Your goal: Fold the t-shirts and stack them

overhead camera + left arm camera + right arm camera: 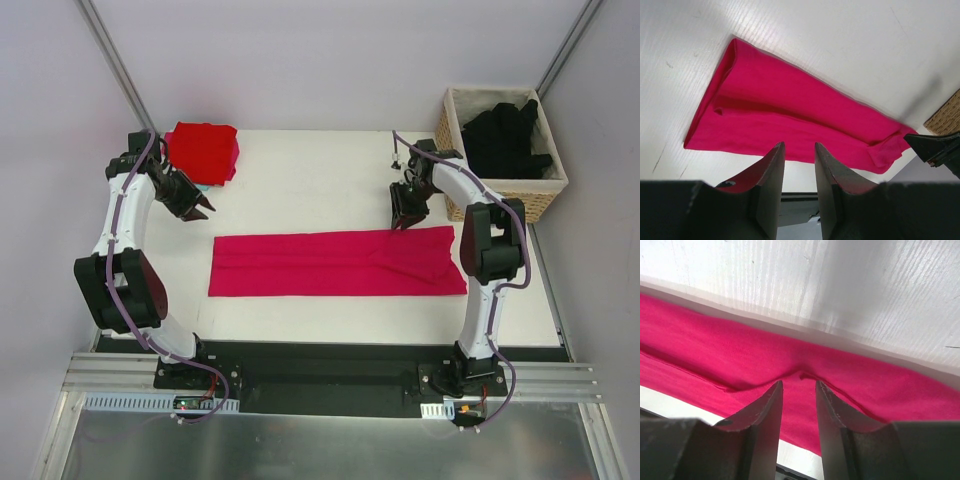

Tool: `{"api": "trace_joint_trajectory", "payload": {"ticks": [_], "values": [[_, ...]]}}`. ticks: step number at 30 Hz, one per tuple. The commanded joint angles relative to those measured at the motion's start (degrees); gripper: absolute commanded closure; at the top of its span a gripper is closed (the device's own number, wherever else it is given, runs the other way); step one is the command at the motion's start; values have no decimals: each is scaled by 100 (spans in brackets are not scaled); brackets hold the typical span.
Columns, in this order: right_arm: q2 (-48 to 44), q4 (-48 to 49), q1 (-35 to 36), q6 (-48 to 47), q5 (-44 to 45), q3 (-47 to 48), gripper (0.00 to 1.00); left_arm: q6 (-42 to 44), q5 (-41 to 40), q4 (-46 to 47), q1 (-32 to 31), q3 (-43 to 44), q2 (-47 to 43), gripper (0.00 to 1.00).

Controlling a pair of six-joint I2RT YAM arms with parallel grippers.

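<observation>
A magenta-pink t-shirt (338,263) lies folded into a long flat strip across the middle of the table. A red t-shirt (203,150) sits folded at the back left. Black t-shirts (505,135) fill the basket. My left gripper (200,208) hovers open just in front of the red shirt, behind the strip's left end, with nothing between its fingers (771,165). My right gripper (403,218) stands open over the strip's far edge, right of centre. Its fingertips (775,390) sit close above a small pucker in the pink cloth (805,374), gripping nothing.
The woven wicker basket (527,203) stands at the back right corner, close to the right arm's elbow. In the left wrist view the pink strip (790,120) stretches away to the right gripper (935,150) and the basket corner (946,117). Grey walls close in the table.
</observation>
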Motion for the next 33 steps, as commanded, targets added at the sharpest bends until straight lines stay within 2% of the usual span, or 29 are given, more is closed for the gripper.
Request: {"api": "trace_joint_trajectory", "payload": {"ticks": [1, 16, 21, 28, 33], "values": [[40, -39, 56, 55, 76, 59, 64, 43, 129, 27, 12, 186, -47, 71], [128, -3, 170, 90, 102, -29, 66, 86, 67, -26, 73, 186, -73, 71], [154, -100, 179, 72, 137, -38, 72, 95, 58, -26, 91, 195, -82, 71], [137, -276, 179, 11, 260, -20, 99, 130, 58, -35, 143, 133, -126, 71], [-178, -556, 214, 46, 313, -108, 99, 122, 50, -26, 170, 142, -126, 71]]}}
